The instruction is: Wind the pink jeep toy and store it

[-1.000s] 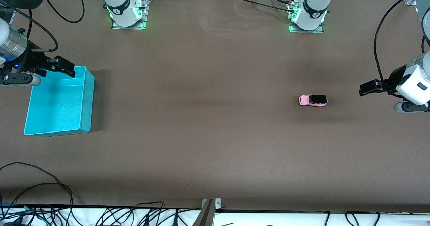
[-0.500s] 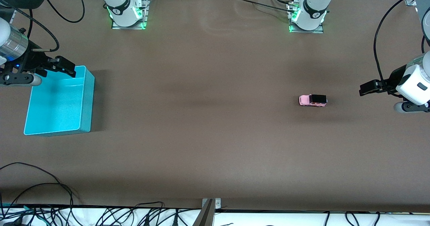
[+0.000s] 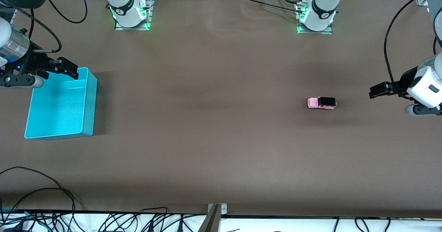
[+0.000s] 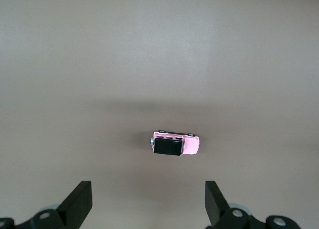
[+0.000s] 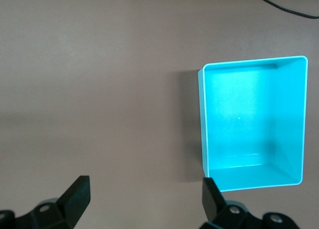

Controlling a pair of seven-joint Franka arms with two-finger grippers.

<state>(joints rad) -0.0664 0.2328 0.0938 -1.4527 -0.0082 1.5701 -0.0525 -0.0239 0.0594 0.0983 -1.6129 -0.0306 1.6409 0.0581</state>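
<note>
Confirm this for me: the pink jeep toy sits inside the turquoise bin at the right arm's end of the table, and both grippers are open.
Not quite. The pink jeep toy stands on the bare table toward the left arm's end, not inside the turquoise bin, as the front view shows. The bin is indeed at the right arm's end, and the left gripper and right gripper are both open.

Both arms hang above the table, jaws spread wide and holding nothing.
The left gripper (image 3: 376,89) hovers at the left arm's end of the table, its fingers (image 4: 79,203) well apart (wrist camera facing straight down). The right gripper (image 3: 67,68) hovers at the right arm's end, fingers (image 5: 76,195) equally parted.
</note>
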